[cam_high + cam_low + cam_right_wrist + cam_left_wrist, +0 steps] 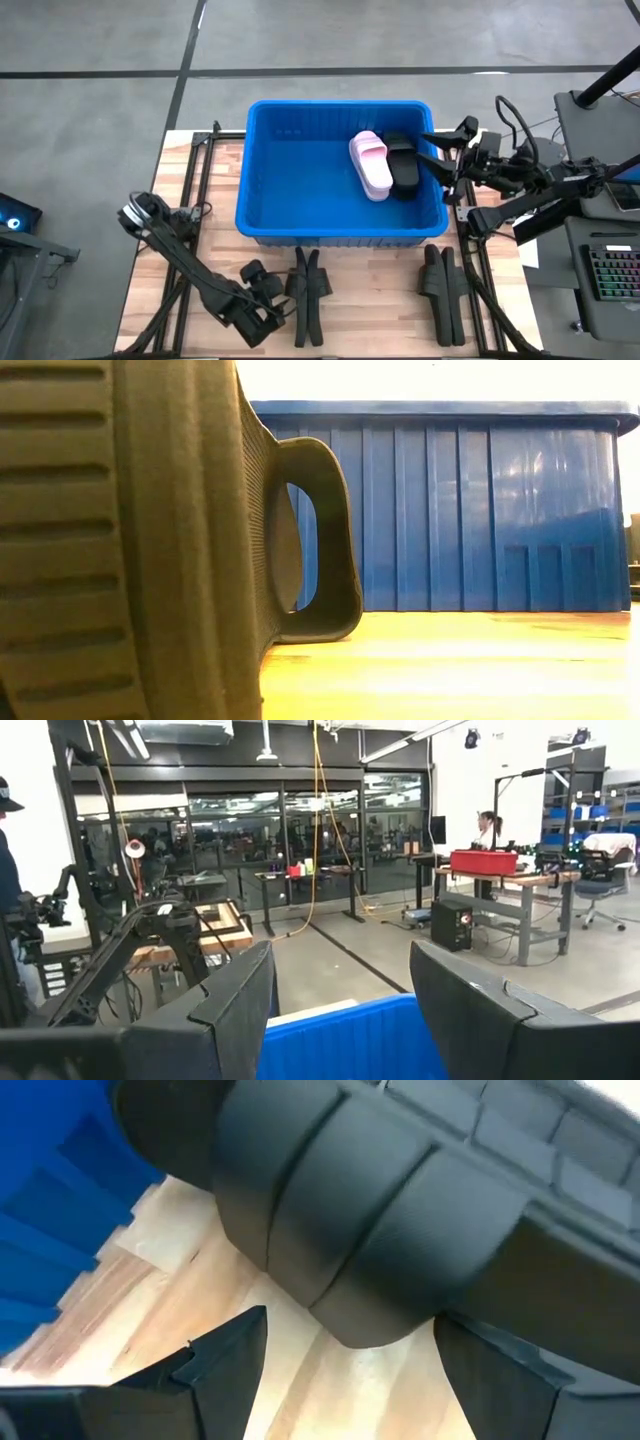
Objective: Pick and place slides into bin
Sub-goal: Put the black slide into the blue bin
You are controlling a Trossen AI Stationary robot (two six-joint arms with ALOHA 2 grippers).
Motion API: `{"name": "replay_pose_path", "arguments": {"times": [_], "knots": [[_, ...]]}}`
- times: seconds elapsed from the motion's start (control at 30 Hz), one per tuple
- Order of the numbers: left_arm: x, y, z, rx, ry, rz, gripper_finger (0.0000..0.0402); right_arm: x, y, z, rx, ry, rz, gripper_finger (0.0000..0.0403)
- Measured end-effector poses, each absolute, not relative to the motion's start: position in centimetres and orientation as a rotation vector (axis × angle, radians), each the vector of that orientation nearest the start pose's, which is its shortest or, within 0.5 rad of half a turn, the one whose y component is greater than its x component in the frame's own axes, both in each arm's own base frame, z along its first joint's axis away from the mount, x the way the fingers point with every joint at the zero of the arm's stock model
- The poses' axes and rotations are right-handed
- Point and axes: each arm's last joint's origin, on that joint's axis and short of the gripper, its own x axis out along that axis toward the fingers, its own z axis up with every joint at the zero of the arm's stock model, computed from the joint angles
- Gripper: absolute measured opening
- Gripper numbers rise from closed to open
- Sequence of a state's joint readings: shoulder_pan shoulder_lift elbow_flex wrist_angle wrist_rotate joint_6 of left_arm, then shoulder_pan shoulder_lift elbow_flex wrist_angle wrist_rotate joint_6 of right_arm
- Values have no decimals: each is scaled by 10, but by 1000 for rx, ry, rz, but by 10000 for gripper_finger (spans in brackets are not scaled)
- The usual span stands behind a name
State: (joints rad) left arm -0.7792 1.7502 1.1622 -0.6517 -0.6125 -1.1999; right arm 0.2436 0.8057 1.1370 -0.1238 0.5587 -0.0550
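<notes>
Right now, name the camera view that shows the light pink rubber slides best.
The high view: the light pink rubber slides lie in full sight inside the bright blue plastic bin. The low view shows only the bin's outer wall, the right wrist view only its rim, and the left wrist view none of them.

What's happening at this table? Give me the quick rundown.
A two-armed robot is moving slides into a blue bin. A pink slide and a black slide already lie inside it. The left gripper, open, is low at the table's front beside a black pair, its fingers still short of one slide's strap. The right gripper, open and empty, hovers at the bin's right rim. Another black pair waits at the front right.
</notes>
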Motion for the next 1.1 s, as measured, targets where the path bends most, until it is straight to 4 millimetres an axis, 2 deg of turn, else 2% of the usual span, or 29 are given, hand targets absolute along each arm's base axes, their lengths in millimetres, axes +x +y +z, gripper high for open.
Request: {"name": "replay_pose_path", "arguments": {"times": [0.37,0.5,0.83,1.1], "knots": [[256,-215,185,-289,820,462,272,139,19,449,17,-181,-320,226],[258,-211,185,-261,811,477,253,139,19,449,17,-181,-320,226],[259,-205,182,-188,833,474,149,139,19,449,21,-182,-320,226],[257,-204,179,-193,852,472,16,139,19,449,20,-182,-320,226]]}}
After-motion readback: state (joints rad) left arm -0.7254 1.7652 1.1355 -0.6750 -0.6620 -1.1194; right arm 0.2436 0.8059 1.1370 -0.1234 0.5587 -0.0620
